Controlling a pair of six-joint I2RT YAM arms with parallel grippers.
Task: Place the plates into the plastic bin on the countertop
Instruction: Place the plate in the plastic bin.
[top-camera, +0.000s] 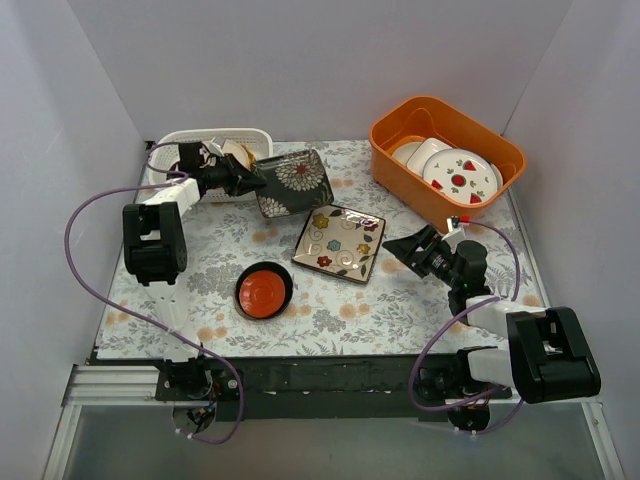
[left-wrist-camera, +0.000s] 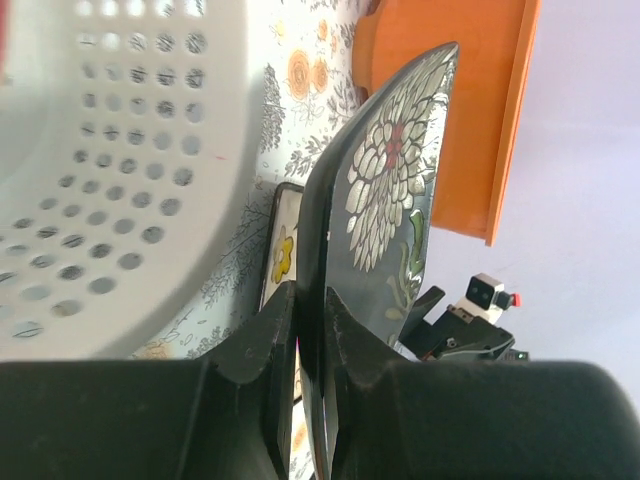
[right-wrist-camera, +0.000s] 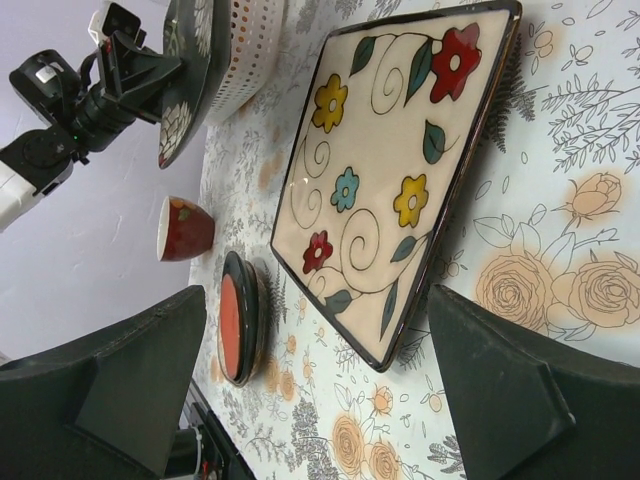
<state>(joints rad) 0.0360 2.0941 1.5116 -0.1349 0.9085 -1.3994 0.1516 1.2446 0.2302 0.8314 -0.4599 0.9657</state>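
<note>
While the dark floral plate (top-camera: 298, 182) is pinched by the left gripper (top-camera: 257, 180) just beside the plastic bin (top-camera: 222, 134), the right gripper (top-camera: 398, 246) is seen with jaws spread, well apart from it.

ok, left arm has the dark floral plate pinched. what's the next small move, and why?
Probably swing the dark floral plate sideways over the rim of the plastic bin, then lower it. The left jaws are shut on the plate's edge, and it sits tilted just outside the bin's perforated wall, not over the opening.
</note>
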